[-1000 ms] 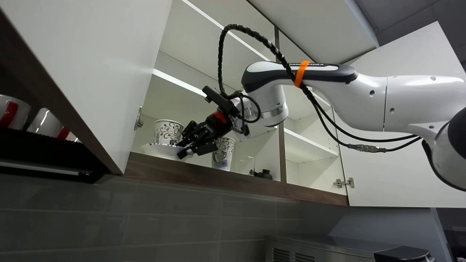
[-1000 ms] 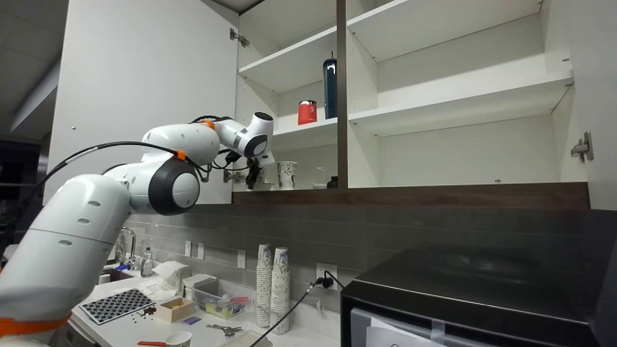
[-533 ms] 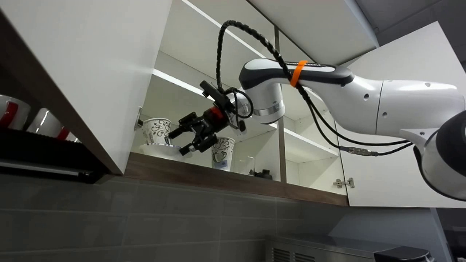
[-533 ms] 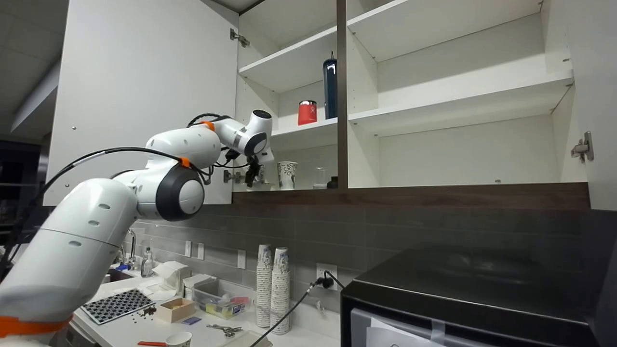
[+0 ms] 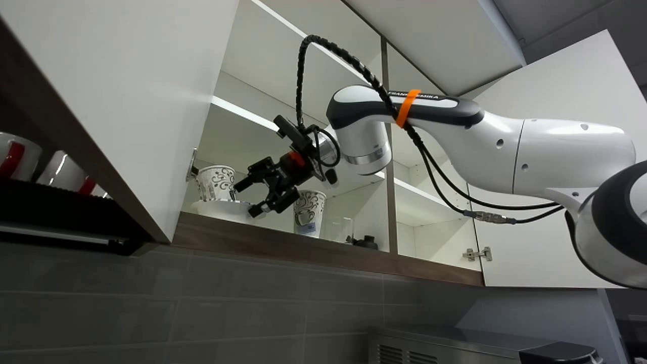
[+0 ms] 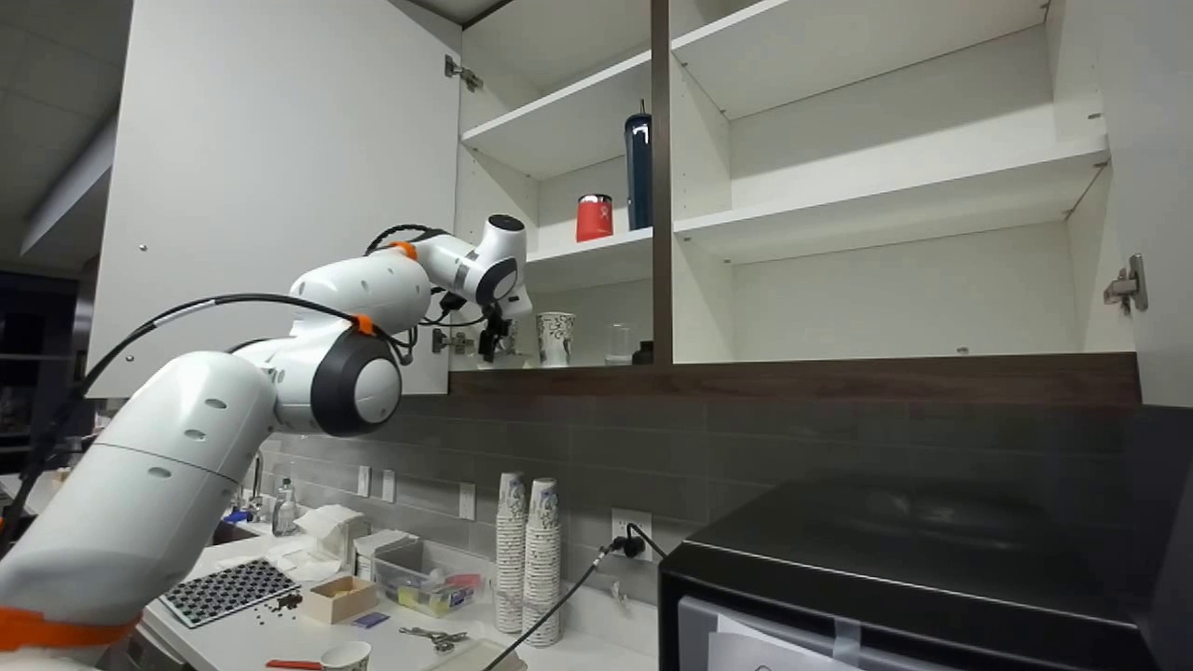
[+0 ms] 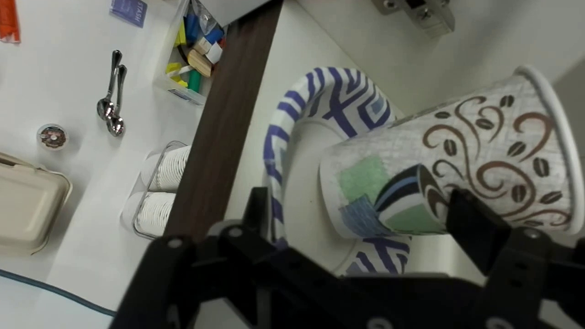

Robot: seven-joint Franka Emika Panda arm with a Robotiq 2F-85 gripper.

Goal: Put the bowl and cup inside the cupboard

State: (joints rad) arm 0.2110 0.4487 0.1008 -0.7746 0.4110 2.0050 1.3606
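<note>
The bowl [image 7: 301, 196], white with a purple pattern round its rim, stands on the bottom shelf of the white cupboard [image 5: 328, 246], near its brown front edge. Inside it is the cup [image 7: 493, 151], white with brown swirls; in an exterior view the cup [image 5: 216, 183] leans slightly away from my gripper [image 5: 244, 200]. My jaws are spread wide in the wrist view. The left finger [image 7: 257, 208] is just outside the bowl's rim, and the right finger [image 7: 477, 228] overlaps the cup; whether it touches cannot be told. Nothing is gripped.
Beside the gripper stands a taller printed cup [image 5: 309, 213], then a clear glass [image 5: 343, 228]. An open cupboard door [image 5: 126, 101] and its hinge [image 7: 422, 18] are close to the bowl. A red tumbler [image 6: 594, 218] and a dark bottle [image 6: 638, 172] occupy the shelf above.
The jaws have spread from about a third open at the bowl's rim. The bowl has settled, and the cup has shifted a little away and tilted. My arm's elbow has lowered.
</note>
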